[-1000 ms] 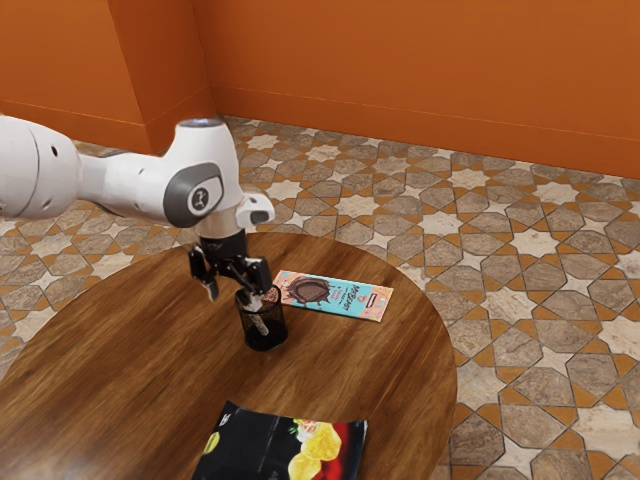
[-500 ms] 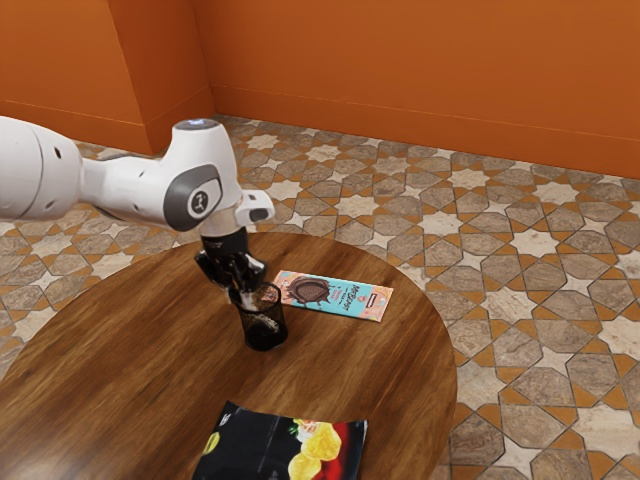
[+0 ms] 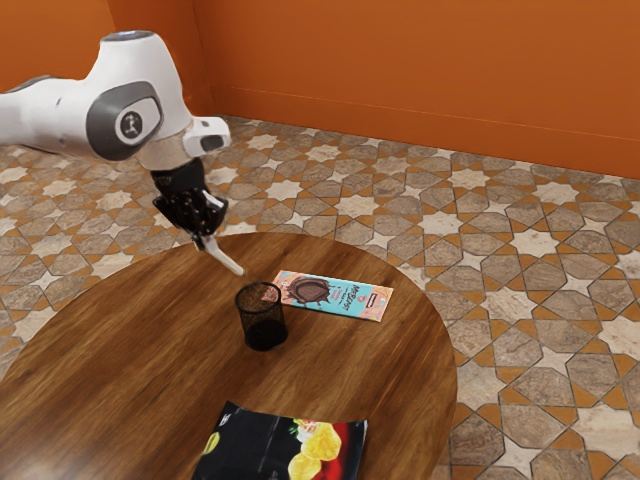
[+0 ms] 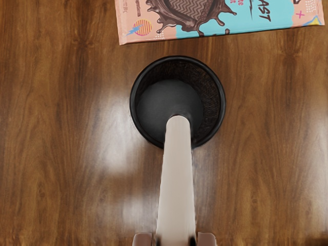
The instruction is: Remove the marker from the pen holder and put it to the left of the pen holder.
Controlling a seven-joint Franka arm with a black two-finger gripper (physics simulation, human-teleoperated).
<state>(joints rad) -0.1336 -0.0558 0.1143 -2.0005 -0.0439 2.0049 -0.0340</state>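
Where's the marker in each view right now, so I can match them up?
Exterior view: the marker slants down from the gripper, left of centre.
Wrist view: lower centre, its far end overlapping the pen holder.
Shared landmark: the chocolate packet.

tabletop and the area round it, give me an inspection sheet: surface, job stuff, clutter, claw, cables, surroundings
Surface: round wooden table, glossy patches
Marker: out of the pen holder, held in the air, tilted
Pen holder: black mesh, upright on the wood
Clutter: chocolate packet lying flat near the holder; black chip bag
Claw: shut on the marker
Cables: nothing seen
Surroundings: orange walls, patterned tile floor
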